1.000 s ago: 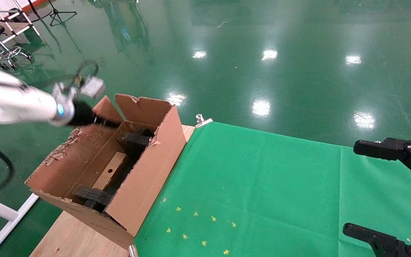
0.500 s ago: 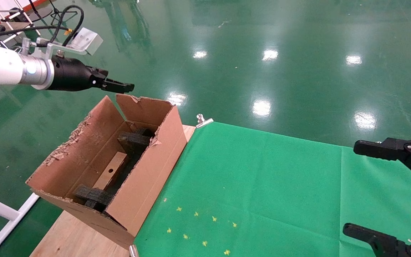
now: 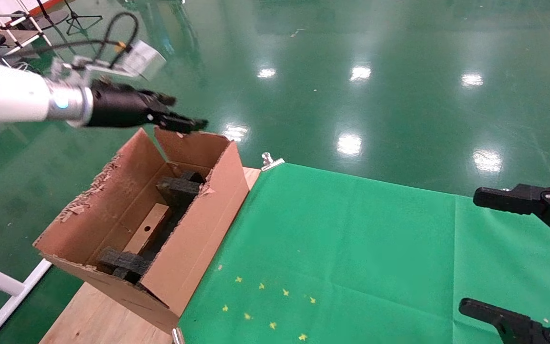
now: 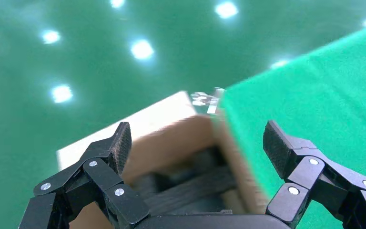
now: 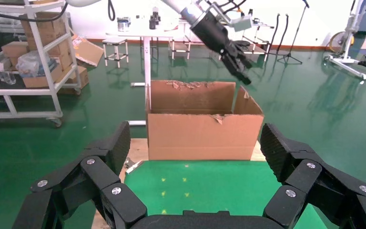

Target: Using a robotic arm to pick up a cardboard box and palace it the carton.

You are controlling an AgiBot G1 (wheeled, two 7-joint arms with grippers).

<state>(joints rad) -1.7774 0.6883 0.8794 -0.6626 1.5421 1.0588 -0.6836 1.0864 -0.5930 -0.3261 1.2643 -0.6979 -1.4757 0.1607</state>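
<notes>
Head view shows the robotic arm (image 3: 17, 98) reaching in from the left, its left claw (image 3: 179, 119) poised above the far end of the carton (image 3: 198, 224), clear of the torn rim. The left wrist view shows that claw (image 4: 195, 148) spread wide with nothing between its fingers. The cardboard box (image 3: 148, 234) already lies low inside the carton, flat along its length, its round hole facing up, wedged between two black foam blocks, one at the far end (image 3: 179, 186) and one at the near end (image 3: 122, 263). The blocks appear to cradle it so it cannot slide, though the carton's depth hides how snugly it sits. With the box down and the claw empty above, the placing looks done.

The carton stands at the left edge of the surface (image 3: 351, 248), on bare wood beside the green cloth, with a metal clip (image 3: 271, 161) holding the cloth's far corner. The right claw (image 3: 513, 258) is parked at the right edge, wide open and empty. The carton's tall far flap (image 3: 191, 145) stands just below the left claw, so it is the one thing a low pass could snag.
</notes>
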